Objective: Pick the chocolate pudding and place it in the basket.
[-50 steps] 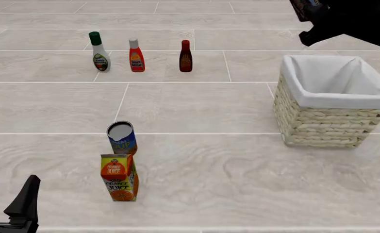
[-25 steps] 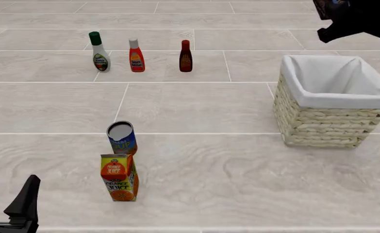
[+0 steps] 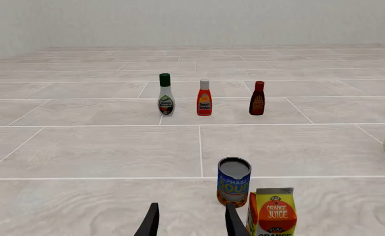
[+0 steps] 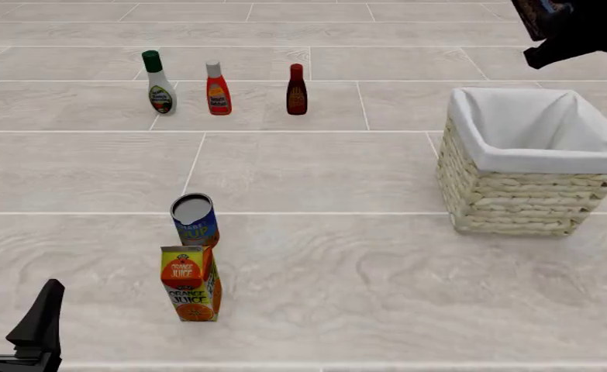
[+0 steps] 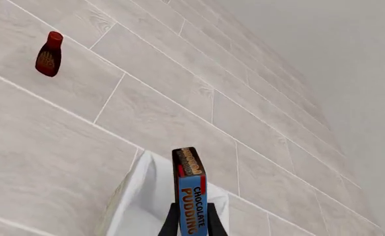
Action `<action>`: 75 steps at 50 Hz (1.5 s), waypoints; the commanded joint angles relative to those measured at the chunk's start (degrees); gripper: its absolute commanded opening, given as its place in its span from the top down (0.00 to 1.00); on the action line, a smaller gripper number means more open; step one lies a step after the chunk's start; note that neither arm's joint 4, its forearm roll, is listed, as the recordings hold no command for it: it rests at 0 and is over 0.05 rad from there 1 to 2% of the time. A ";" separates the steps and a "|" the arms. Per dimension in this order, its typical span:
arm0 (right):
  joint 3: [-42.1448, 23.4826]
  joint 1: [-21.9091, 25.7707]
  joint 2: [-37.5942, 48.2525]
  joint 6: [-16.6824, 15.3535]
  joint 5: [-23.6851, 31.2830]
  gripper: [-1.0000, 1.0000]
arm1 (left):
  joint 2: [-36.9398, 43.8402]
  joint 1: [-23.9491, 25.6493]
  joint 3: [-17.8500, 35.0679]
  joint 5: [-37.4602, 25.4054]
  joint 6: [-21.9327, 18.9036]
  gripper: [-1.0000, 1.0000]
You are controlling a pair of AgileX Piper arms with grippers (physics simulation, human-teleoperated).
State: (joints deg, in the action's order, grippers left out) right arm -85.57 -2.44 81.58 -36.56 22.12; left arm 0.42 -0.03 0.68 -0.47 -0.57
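The chocolate pudding (image 5: 192, 194), a dark brown box with a blue edge, stands upright between the fingers of my right gripper (image 5: 192, 220), which is shut on it. In the right wrist view the box hangs above the far edge of the basket (image 5: 139, 206) and its white lining. In the front view the right arm (image 4: 584, 31) is high at the top right, just beyond the basket (image 4: 515, 198); the pudding is hard to make out there. My left gripper (image 4: 12, 314) is open and holds nothing at the near left edge of the table.
An orange juice carton (image 4: 191, 283) and a blue can (image 4: 194, 220) stand close together at the near left, just off the left gripper's fingers (image 3: 235, 221). Three bottles stand in a far row: green-capped (image 4: 160, 84), red (image 4: 217, 88) and dark red (image 4: 297, 90).
My right arm has moved to the right and a little farther back with the pudding, ending above the basket's far side. The left arm has not moved.
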 commanded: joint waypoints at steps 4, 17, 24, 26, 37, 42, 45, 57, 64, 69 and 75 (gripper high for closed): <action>-3.75 -1.66 3.71 -2.61 5.52 1.00 | -0.11 -0.02 -0.15 0.14 0.09 0.00; -7.65 -2.75 6.17 -5.10 10.16 1.00 | -0.10 0.00 -0.15 0.14 0.09 0.00; -9.95 -2.74 7.40 -6.15 12.89 1.00 | -0.11 -0.04 -0.15 0.14 0.08 0.00; -11.59 -2.90 8.07 -6.36 13.90 1.00 | -0.11 -0.02 -0.15 0.14 0.10 0.00; -18.69 -2.90 11.09 -7.92 20.25 1.00 | -0.10 -0.01 -0.15 0.14 0.10 0.00; -21.52 -2.86 13.01 -8.90 23.29 1.00 | -0.10 -0.02 -0.15 0.14 0.08 0.00; -23.30 -2.69 13.97 -9.13 25.01 1.00 | -0.10 -0.02 -0.15 0.14 0.09 0.00; -33.66 -2.72 19.72 -10.29 34.48 1.00 | -0.10 -0.03 -0.15 0.14 0.09 0.00; -34.30 -3.27 21.23 -11.58 36.08 1.00 | -0.11 -0.02 -0.15 0.14 0.08 0.00; -36.68 -4.01 22.48 -12.50 38.19 1.00 | -0.10 -0.02 -0.15 0.14 0.09 0.00; -36.40 -5.72 22.87 -15.02 39.00 1.00 | -0.11 -0.02 -0.15 0.14 0.09 0.00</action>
State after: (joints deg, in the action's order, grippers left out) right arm -119.92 -6.35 103.11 -49.73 58.21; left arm 0.42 -0.03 0.68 -0.47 -0.57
